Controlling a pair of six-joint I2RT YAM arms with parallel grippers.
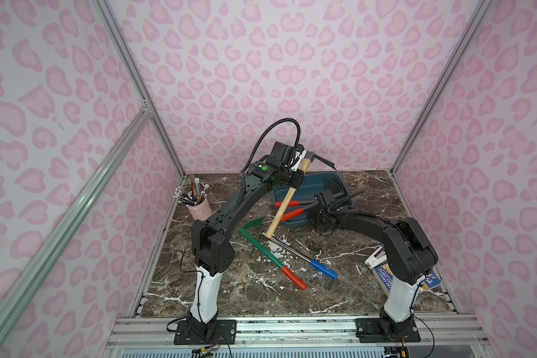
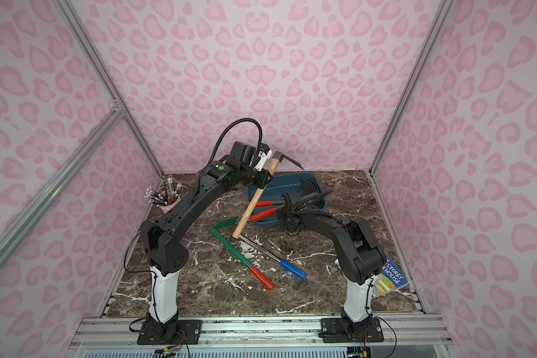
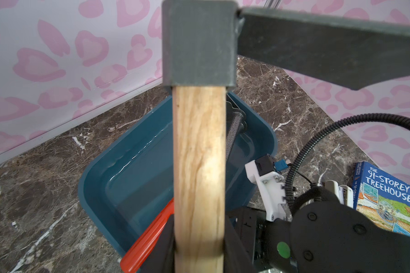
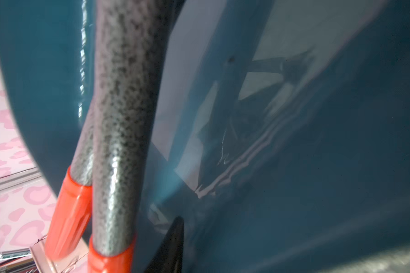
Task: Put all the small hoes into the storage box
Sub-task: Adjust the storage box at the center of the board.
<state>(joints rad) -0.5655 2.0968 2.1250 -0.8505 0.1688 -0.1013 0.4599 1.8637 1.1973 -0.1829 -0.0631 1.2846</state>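
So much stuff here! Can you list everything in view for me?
small hoe: one, wooden handle, dark head, held above the storage box
storage box: one, teal, far on the table
shears: one, red grips, in the box
green tool: one, red grip, table's middle
metal tool: one, blue grip, beside the green tool
pencil cup: one, pink, left edge
book: one, blue, right edge
stapler: one, white, by the book
left gripper: one, black, shut on the hoe
right gripper: one, black, by the shears
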